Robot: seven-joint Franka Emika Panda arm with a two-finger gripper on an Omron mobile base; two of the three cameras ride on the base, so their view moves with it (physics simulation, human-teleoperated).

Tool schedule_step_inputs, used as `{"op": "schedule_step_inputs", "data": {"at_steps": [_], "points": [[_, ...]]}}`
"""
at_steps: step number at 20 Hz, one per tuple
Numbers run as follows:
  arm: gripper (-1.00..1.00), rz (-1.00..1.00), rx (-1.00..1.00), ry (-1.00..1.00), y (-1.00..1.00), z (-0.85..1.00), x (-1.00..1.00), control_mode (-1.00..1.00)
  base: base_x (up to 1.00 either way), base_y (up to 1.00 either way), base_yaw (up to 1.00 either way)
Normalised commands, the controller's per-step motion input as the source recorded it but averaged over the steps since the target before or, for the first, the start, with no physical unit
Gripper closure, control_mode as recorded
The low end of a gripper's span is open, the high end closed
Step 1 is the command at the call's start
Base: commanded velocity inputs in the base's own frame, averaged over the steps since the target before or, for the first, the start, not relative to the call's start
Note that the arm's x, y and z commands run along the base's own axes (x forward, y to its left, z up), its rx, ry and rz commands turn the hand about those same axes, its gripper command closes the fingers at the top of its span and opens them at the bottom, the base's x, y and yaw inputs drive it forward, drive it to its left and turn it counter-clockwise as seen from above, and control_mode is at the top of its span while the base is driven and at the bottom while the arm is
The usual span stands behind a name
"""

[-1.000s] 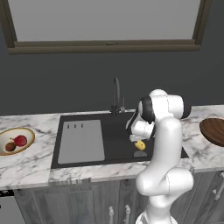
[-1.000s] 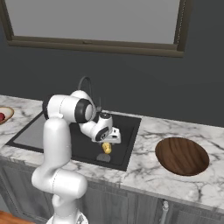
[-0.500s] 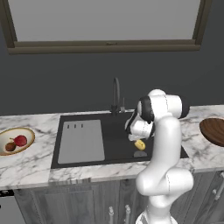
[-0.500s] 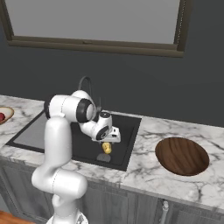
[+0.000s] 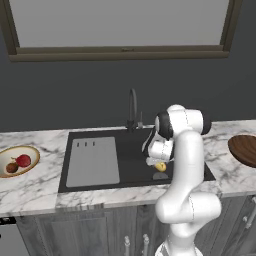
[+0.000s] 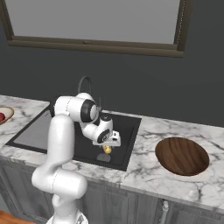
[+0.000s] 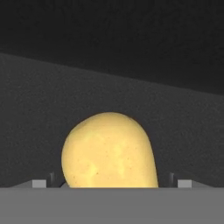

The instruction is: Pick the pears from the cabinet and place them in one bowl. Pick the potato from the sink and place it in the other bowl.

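The white arm bends down into the black rectangular sink (image 5: 127,155), which is set in the white-and-grey marbled counter (image 5: 35,187) below a dark wall and a framed window. Its two-finger gripper (image 5: 159,164) hangs low over the right half of the basin, near the front wall of the sink, with the jaws spread wide apart and nothing clamped between them. The small oval pale-yellow potato (image 7: 109,151) lies on the dark basin floor directly under the hand; in the hand view it sits between the two finger tips, though whether they touch it is hard to tell from that angle. From the base views the potato (image 6: 106,149) peeks out just below the hand.

The ribbed grey drainboard (image 5: 93,161) fills the left half of the sink, and the dark curved tap (image 5: 132,107) stands at the sink's back edge.

At the left end of the counter rests the shallow cream-tan bowl with a golden-brown rim (image 5: 27,151) — inside it lie the two pears (image 5: 18,163), one glossy red and one dull brown, close together. At the right end of the counter sits the shallow dark brown bowl (image 6: 182,155), well apart from the sink.
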Motion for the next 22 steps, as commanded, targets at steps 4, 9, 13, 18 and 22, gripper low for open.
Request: {"op": "schedule_step_inputs", "data": {"at_steps": [4, 9, 13, 18, 22], "points": [[-1.00, 0.00, 0.00, 0.00, 0.00, -0.04, 0.01, -1.00, 0.00, 0.00, 0.00], [1.00, 0.00, 0.00, 0.00, 0.00, 0.00, 0.00, -1.00, 0.00, 0.00, 0.00], [1.00, 0.00, 0.00, 0.00, 0.00, 0.00, 0.00, -1.00, 0.00, 0.00, 0.00], [1.00, 0.00, 0.01, 0.00, 0.00, 0.00, -0.13, -1.00, 0.00, 0.00, 0.00], [1.00, 0.01, 0.01, 0.00, 0.02, 0.74, -0.23, -1.00, 0.00, 0.00, 0.00]]}}
